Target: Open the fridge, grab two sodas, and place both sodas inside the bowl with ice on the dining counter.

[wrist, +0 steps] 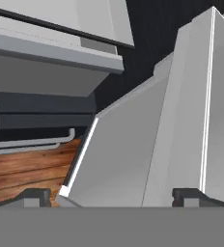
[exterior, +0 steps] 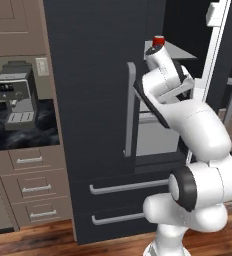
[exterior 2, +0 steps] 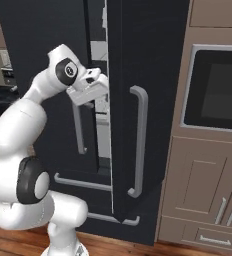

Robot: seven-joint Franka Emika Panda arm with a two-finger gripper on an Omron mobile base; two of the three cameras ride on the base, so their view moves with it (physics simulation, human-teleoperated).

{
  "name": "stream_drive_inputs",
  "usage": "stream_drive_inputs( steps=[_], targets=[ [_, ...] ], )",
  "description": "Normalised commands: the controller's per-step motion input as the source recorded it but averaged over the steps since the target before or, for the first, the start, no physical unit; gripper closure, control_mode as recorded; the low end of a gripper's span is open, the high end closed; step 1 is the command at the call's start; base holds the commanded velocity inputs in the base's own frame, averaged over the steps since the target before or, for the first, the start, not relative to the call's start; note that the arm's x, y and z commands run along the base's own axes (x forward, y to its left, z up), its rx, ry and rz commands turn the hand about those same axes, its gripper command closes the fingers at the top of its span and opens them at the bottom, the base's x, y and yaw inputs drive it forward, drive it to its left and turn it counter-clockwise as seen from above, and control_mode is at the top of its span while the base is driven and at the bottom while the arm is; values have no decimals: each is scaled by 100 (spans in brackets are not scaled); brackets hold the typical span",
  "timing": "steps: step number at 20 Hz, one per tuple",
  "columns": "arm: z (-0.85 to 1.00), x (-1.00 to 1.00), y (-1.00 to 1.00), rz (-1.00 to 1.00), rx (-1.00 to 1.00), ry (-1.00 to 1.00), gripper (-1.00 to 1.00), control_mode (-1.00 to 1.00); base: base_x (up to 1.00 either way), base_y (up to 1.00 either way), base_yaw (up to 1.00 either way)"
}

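The fridge (exterior: 93,75) is tall and dark; its left door is shut, with a grey bar handle (exterior: 130,110). Its right door (exterior 2: 138,60) is swung out toward me. A red soda (exterior: 158,41) with a silver top stands on an upper shelf inside. My gripper (exterior 2: 102,85) reaches into the gap between the doors, below that shelf. In the hand view my gripper (wrist: 115,198) is open, fingertips (wrist: 34,197) wide apart with nothing between them, facing pale grey shelves (wrist: 56,43) and the door's inner wall (wrist: 181,111). The bowl with ice and the dining counter are out of view.
A coffee machine (exterior: 15,95) stands on a dark counter left of the fridge, above wood drawers (exterior: 30,185). A built-in oven (exterior 2: 215,87) and wood cabinets (exterior 2: 203,200) are on the right. The fridge's lower drawers (exterior: 123,187) and wooden floor (wrist: 27,169) lie below.
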Motion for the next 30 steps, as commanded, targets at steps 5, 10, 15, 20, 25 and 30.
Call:
stream_drive_inputs(
  steps=[5, 10, 15, 20, 25, 30],
  targets=[
    [-5, 0, -65, 0, 0, 0, -100, -100, 0, 0, 0],
    [-4, -9, -73, 0, 0, 0, -100, -100, 0, 0, 0],
    [0, -18, -82, 0, 0, 0, -100, -100, 0, 0, 0],
    [0, -21, -83, 0, 0, 0, -100, -100, 0, 0, 0],
    [0, -4, -59, 0, 0, 0, -100, -100, 0, 0, 0],
    [0, -10, -17, 0, 5, -7, -100, -100, 0, 0, 0]
  ],
)
